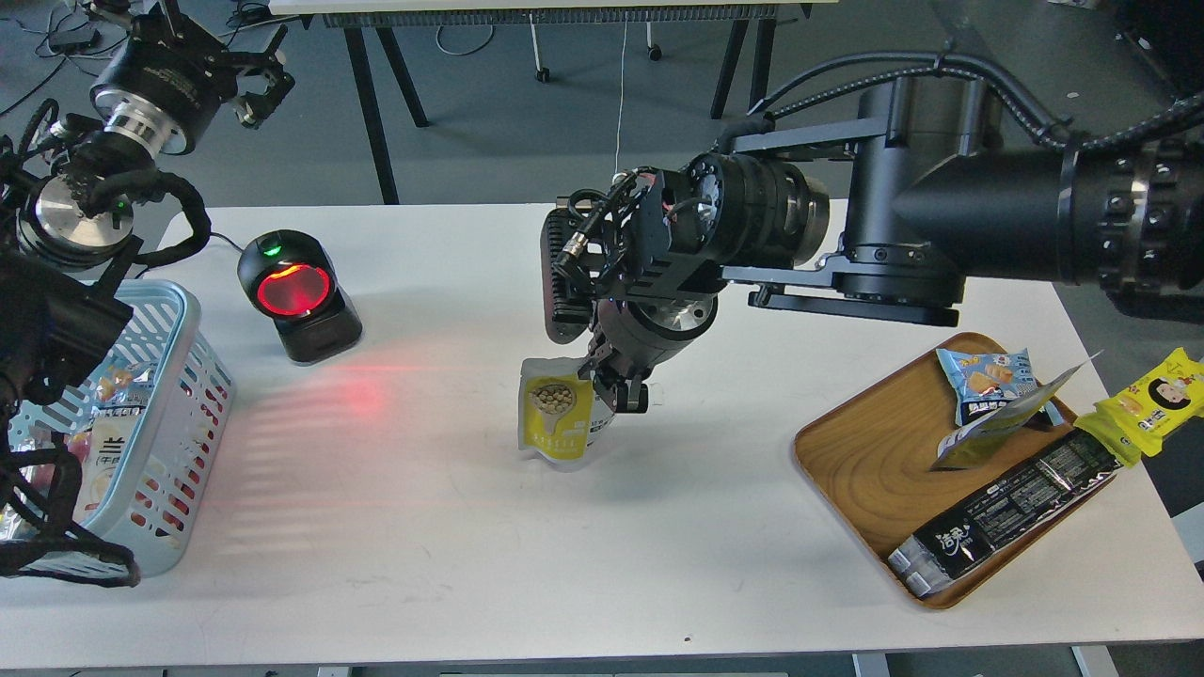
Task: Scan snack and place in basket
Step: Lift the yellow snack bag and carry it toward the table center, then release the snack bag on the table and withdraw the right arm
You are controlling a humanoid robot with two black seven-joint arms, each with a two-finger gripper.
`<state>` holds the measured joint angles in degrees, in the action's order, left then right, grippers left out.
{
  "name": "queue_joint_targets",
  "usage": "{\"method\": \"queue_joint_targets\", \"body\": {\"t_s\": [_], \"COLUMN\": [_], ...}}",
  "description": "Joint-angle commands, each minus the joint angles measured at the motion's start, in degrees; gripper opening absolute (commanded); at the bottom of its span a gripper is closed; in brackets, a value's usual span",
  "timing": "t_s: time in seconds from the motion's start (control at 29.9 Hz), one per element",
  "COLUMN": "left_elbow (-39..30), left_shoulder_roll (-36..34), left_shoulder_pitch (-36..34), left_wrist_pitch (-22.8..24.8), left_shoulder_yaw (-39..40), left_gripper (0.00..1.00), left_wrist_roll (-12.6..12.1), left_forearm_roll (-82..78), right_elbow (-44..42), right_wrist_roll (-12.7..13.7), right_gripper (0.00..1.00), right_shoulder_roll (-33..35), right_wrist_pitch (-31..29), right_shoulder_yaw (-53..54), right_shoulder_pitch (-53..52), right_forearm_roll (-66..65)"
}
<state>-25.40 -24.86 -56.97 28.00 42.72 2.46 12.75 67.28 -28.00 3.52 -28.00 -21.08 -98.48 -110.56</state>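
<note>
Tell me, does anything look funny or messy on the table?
Yes. On the tray, the long black package sticks out past the rim at both ends. A yellow packet hangs off the table's right edge. A silvery pouch leans crookedly on the blue packet. Nothing looks spilled.

Honestly only the long black package [1002, 508], on the tray well right of the right arm's jaws, shows big white Chinese characters; all other print's too small.
</note>
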Motion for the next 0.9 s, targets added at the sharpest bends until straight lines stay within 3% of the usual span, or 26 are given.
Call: {"method": "queue_joint_targets", "body": {"t_s": [0.0, 0.27, 0.43, 0.6, 0.73, 0.87], "left_elbow": [0.0, 0.0, 0.0, -0.2, -1.7, -4.6], "left_shoulder_roll": [0.0, -0.6, -0.7, -1.8, -4.1, -6.2], "left_shoulder_pitch": [0.0, -0.1, -0.2, -0.5, -2.0, -7.5], "left_wrist_pitch": [0.0, 0.0, 0.0, 0.0, 0.0, 0.0], "left_shoulder_yaw": [0.3, 0.3, -0.1, -0.3, -2.6, -9.0], "left_gripper": [1.0, 1.0, 1.0, 1.0, 1.0, 1.0], "left_wrist_roll": [0.0, 0.0, -0.2, -0.4, -0.6, -0.6], "left_forearm_roll": [0.1, 0.1, 0.0, -0.1, -1.9, -9.0], "right_elbow": [0.1, 0.2, 2.1, 6.1, 8.0, 9.0], "right_wrist_roll": [0.0, 0.0, 0.0, 0.0, 0.0, 0.0], "right_gripper": [0.06, 0.18, 0.41, 0.56, 0.74, 0.78], "right_shoulder_roll": [0.0, 0.2, 2.1, 10.3, 18.6, 26.8], "right_wrist_pitch": [0.0, 0.0, 0.0, 0.0, 0.0, 0.0], "right_shoulder_yaw": [0.0, 0.1, 4.5, 9.1, 14.7, 18.6], "right_shoulder_pitch": [-0.1, -0.3, -0.9, -1.8, -0.9, 2.7], "right_forearm_roll": [0.0, 0.1, 1.1, 1.2, 4.0, 16.0]}}
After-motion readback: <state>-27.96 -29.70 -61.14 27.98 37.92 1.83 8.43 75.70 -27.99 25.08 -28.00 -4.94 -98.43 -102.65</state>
